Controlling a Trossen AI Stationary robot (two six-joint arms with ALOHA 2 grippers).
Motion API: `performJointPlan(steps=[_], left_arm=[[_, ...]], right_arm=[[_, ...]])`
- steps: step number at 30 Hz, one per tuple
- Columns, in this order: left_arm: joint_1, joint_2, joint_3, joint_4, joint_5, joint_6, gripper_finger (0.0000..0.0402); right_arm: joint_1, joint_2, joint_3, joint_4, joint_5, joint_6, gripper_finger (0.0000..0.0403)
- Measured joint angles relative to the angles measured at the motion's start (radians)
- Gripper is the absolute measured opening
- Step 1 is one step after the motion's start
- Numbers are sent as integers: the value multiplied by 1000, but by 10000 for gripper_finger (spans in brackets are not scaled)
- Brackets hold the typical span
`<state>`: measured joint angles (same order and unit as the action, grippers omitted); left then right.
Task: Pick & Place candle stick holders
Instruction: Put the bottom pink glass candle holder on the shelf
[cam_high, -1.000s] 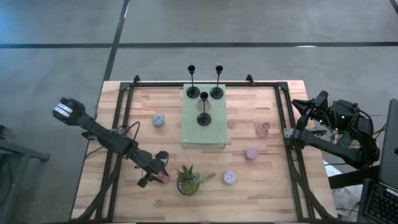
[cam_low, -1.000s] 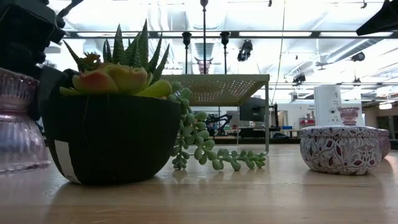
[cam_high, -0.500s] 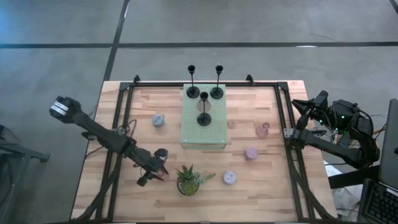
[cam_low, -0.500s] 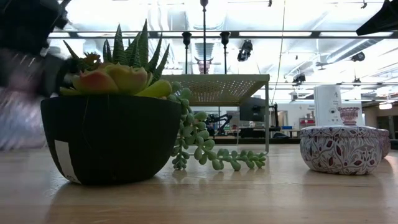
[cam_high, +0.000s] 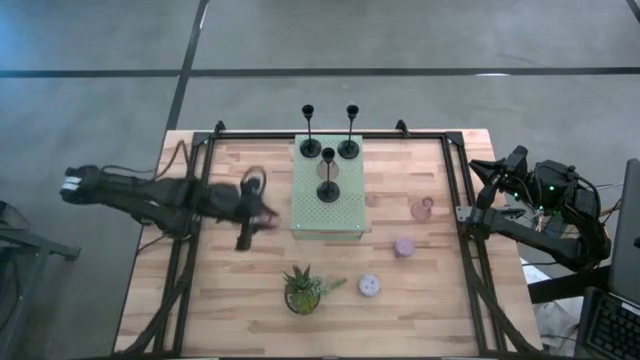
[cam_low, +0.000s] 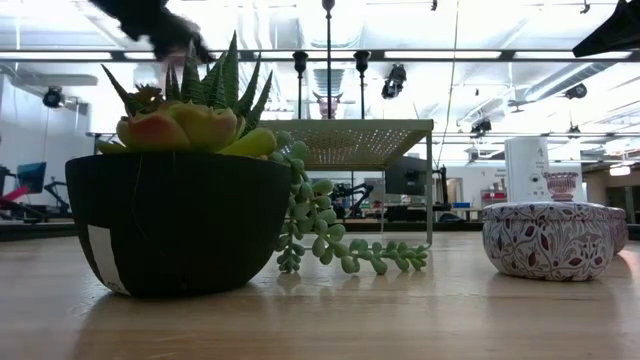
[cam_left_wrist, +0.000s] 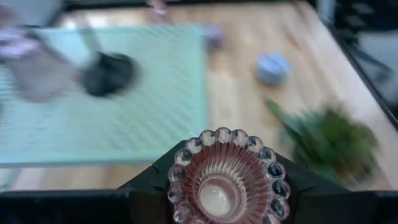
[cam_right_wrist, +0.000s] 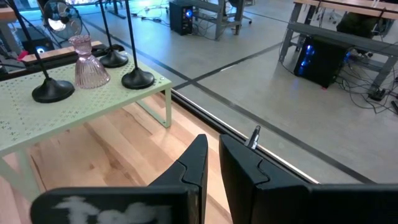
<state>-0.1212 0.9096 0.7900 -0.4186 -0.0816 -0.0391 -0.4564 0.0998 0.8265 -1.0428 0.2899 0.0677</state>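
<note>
Nearest the front edge of the wooden tabletop (cam_high: 420, 300) stands the small potted succulent (cam_high: 303, 288), with a patterned lilac round cup (cam_high: 369, 286) just to its right. Farther in, a plain lilac cup (cam_high: 403, 246) and a pink glass holder (cam_high: 422, 209) sit right of the pale green perforated stand (cam_high: 328, 205). The left gripper (cam_high: 256, 211) hangs above the tabletop just left of that stand, its fingers (cam_left_wrist: 149, 183) pinching a ribbed pink glass candle holder (cam_left_wrist: 225, 180) between them; the wrist view looks straight down into its scalloped rim. On the stand's far half, three tall black candle stick holders (cam_high: 327, 172) stand upright, close together. The right gripper (cam_right_wrist: 211, 158) waits off the tabletop's right edge, its fingers pressed nearly together on nothing.
</note>
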Motion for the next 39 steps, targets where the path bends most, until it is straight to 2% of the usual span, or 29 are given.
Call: performJointPlan(steps=[7,12,18,24,39], left_arm=[[225,122,114,29,0,-23,149],[313,233,176,130,-3,-42,149],[338,337,205,216,-69,-50,149],[342,406,206,267,-78,-82,149],[346,469,205,286,-129,-93,149]], right_arm=[[0,0,0,0,0,0,34],[0,0,0,0,0,0,34],[0,0,0,0,0,0,34],[0,0,0,0,0,0,34],[0,0,0,0,0,0,34]])
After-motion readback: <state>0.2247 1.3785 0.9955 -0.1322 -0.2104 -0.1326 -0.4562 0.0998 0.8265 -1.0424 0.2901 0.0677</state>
